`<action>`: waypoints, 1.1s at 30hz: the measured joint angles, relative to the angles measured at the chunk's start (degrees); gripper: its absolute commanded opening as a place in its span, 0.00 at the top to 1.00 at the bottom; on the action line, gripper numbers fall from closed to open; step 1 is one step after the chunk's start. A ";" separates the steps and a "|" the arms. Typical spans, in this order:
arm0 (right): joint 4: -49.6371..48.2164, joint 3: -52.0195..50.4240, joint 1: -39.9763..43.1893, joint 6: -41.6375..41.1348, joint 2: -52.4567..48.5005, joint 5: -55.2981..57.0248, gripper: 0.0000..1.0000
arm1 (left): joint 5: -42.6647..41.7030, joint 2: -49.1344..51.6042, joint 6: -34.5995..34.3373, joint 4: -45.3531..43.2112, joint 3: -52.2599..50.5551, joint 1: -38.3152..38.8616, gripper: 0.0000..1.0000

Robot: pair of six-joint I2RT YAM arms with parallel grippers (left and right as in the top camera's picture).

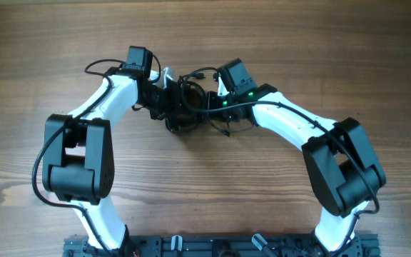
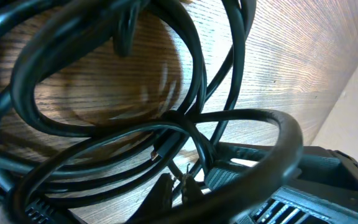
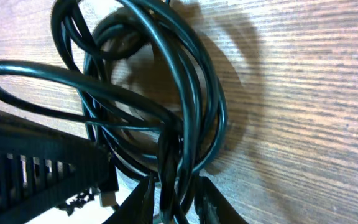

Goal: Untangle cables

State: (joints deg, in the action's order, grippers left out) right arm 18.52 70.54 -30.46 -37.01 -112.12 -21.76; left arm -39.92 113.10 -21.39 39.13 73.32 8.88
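Note:
The cables (image 1: 189, 94) are thin black cords bunched in a tangle at the far middle of the wooden table, between my two grippers. My left gripper (image 1: 168, 107) reaches into the tangle from the left. In the left wrist view its fingertips (image 2: 179, 185) are almost together, with a thin strand pinched between them, and loops of cable (image 2: 191, 68) fill the view. My right gripper (image 1: 210, 107) comes in from the right. In the right wrist view its fingers (image 3: 178, 200) are closing around several strands of the coiled cables (image 3: 194, 106).
The wooden table (image 1: 205, 185) shows bare wood around the arms. Thicker black wires run along both white arms (image 1: 98, 100). The arms' base rail (image 1: 212, 246) sits at the near edge. Part of the other gripper's dark body (image 3: 36, 168) shows at left in the right wrist view.

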 measured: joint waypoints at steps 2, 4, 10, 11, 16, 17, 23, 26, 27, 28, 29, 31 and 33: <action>-0.39 0.00 0.00 -0.44 0.02 0.85 0.90 | 0.09 0.00 0.00 -0.17 0.00 0.00 0.90; -0.31 0.00 0.00 -0.70 0.02 1.36 0.94 | 0.26 0.00 0.00 -0.17 0.00 0.02 0.91; -0.15 0.00 0.00 -0.70 0.02 2.73 0.96 | 0.26 0.00 0.00 -0.17 0.00 0.02 0.88; -0.72 -0.22 0.00 -0.68 0.02 2.80 0.96 | 0.28 0.00 -0.02 -0.17 0.00 0.02 0.88; -2.12 -1.38 0.00 -0.44 0.33 4.24 0.96 | 0.26 0.00 -0.02 -0.20 0.00 0.00 0.88; -2.16 -1.49 0.00 -0.11 0.37 4.42 0.96 | 0.26 0.00 -0.02 -0.20 0.00 0.02 0.88; -2.19 -1.64 0.00 1.31 0.39 5.07 0.96 | 0.31 0.00 -0.87 -0.17 0.00 0.02 0.86; -2.60 -1.81 0.07 1.55 0.39 3.74 0.96 | 3.06 0.00 -4.50 -0.31 0.00 0.85 0.80; -2.97 -1.88 0.09 1.99 0.39 3.13 0.96 | 4.07 0.00 -5.55 -0.44 0.00 1.29 0.80; -3.41 -1.99 0.20 2.73 0.39 1.60 0.96 | 5.40 0.00 -7.13 -0.61 0.00 1.92 0.80; -3.65 -2.16 0.22 3.06 0.39 0.42 0.96 | 6.62 0.00 -8.44 -0.81 0.00 2.80 0.80; -4.22 -2.62 0.22 3.76 0.39 -2.10 0.96 | 8.00 -0.02 -10.16 -1.62 0.00 4.28 0.80; -4.55 -2.80 0.22 3.93 0.37 -4.00 0.96 | 8.90 0.00 -12.26 -2.12 0.00 5.55 0.76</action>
State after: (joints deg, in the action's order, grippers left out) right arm 13.98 67.75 -30.24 -33.08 -111.74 -25.76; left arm -31.03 113.10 -33.65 37.01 73.32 14.44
